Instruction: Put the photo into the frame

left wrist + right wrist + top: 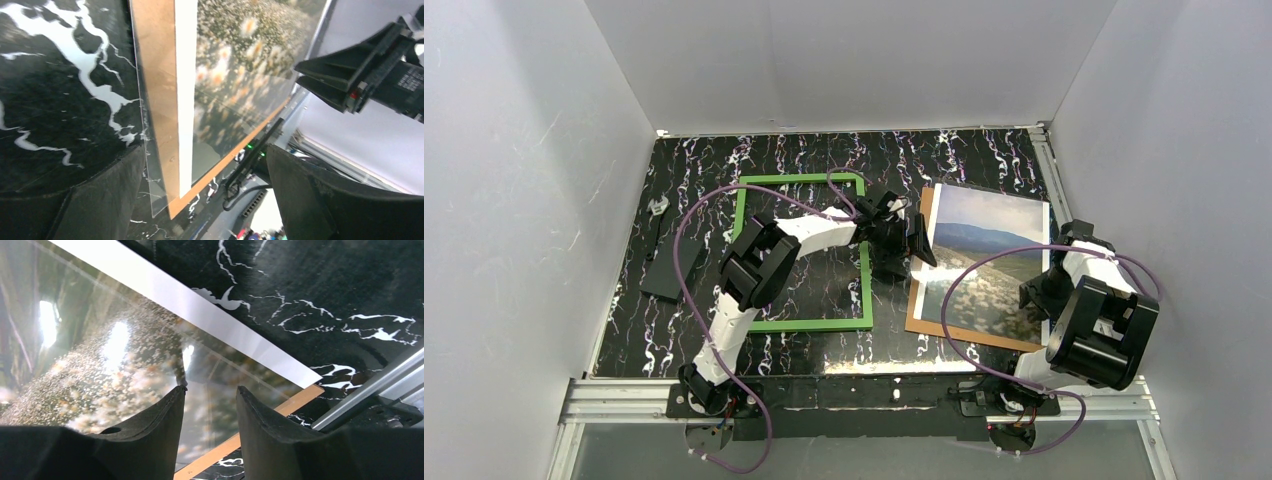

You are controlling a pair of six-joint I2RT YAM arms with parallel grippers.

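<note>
Photo (989, 255) lies face up on the right of the bench (694, 165). It sits on a brown board (964, 338), and a clear sheet (156, 192) seems to lie over it; that sheet overhangs the board's left edge in the left wrist view. Not in the frame yet.

Frame (814, 324) lies flat left of centre. Its right bar is near the board but apart, nothing inside it, and the left arm reaches across it.

Left tool (904, 240) is at the stack's left edge, released and wide, with the edge between its fingers and nothing grasped. Probably lined up to get under an edge.

Right tool (1036, 298) is low over the print's right near corner, fingers part way apart, nothing between them, released.

The tools on opposite edges suggest one steadies while the other lifts. The print is thin and flat under the sheet, so pinching it alone looks hard, and the whole stack could slide.
</note>
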